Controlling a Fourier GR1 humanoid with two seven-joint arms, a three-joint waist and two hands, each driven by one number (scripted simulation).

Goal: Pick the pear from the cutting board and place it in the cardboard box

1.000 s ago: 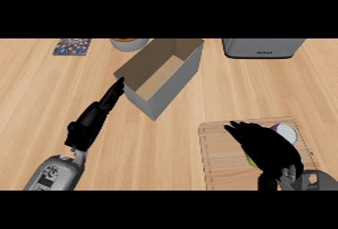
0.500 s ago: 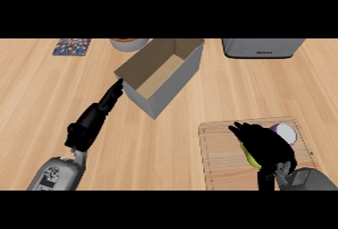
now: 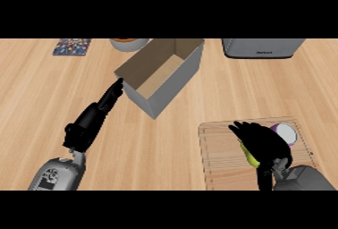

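A yellow-green pear lies on the wooden cutting board at the lower right, mostly hidden under my right hand. That hand covers the pear with its fingers stretched out. The open cardboard box stands tilted at the upper middle of the counter. My left hand stretches with straight fingers, its tips touching the box's near left wall.
A white and purple round object sits on the cutting board's far right, beside my right hand. A grey appliance stands at the back right. A bowl and a patterned flat item lie along the back left.
My right wrist has shifted slightly left and away from me over the pear, fingers still stretched out. The left hand and the box have not moved.
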